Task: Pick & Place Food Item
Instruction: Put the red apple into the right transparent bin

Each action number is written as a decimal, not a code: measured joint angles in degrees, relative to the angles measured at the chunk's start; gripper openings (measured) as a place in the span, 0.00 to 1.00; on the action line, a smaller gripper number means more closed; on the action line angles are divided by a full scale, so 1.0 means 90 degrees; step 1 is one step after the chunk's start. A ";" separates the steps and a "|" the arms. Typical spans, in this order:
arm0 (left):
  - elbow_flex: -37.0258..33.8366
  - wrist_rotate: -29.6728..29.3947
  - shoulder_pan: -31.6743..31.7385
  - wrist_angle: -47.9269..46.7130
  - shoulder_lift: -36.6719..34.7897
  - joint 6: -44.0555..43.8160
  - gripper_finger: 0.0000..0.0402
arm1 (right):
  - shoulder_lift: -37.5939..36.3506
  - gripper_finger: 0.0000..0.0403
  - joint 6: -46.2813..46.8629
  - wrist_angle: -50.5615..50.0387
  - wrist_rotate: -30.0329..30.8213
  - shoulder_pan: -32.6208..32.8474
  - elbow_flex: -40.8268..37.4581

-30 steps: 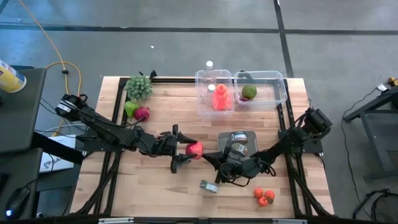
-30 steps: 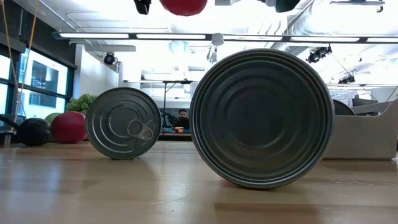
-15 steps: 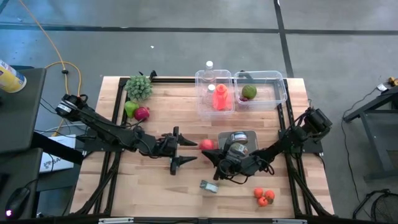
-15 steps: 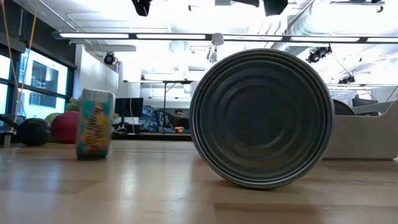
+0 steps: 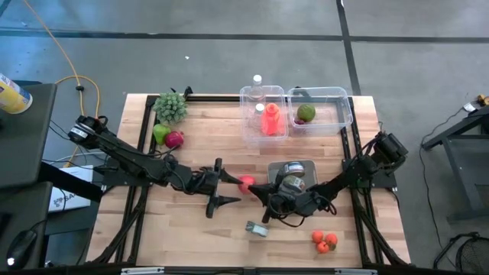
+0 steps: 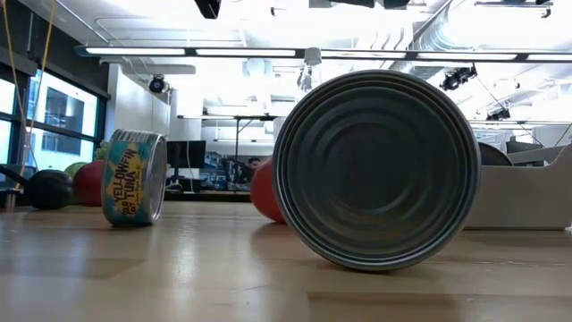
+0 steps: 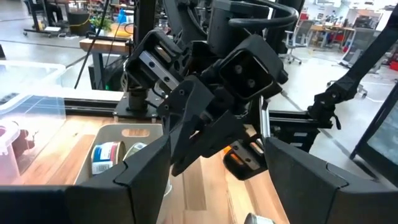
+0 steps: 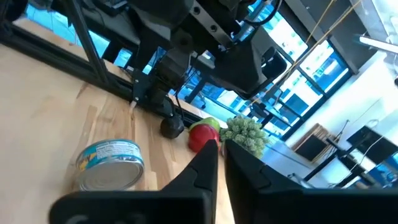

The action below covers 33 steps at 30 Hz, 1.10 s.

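Low view: wooden table (image 6: 223,268) beneath bright ceiling lights (image 6: 241,52).

Grey floor (image 5: 229,53), bright ceiling lights (image 6: 250,52)

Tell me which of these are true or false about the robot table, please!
1. The red apple lies on the table between the two claws. True.
2. The left claw is squeezing the apple. False: it is open and empty, beside the apple.
3. The right claw is wide open. False: it is shut.
4. A green fruit sits in a clear bin. True.
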 joint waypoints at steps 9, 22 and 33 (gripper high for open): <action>0.0000 -0.0015 0.0000 -0.0040 -0.0002 -0.0019 0.62 | 0.0001 0.28 0.0433 -0.0007 0.0031 0.0003 -0.0002; 0.0000 -0.0066 0.0000 -0.0380 -0.0005 0.0607 0.62 | -0.0324 0.44 0.3232 -0.1911 -0.1119 -0.0280 -0.0010; 0.0000 -0.0061 0.0000 -0.0837 -0.0010 0.0594 0.62 | -0.0580 0.61 0.5086 -0.3016 -0.2352 -0.0846 -0.0007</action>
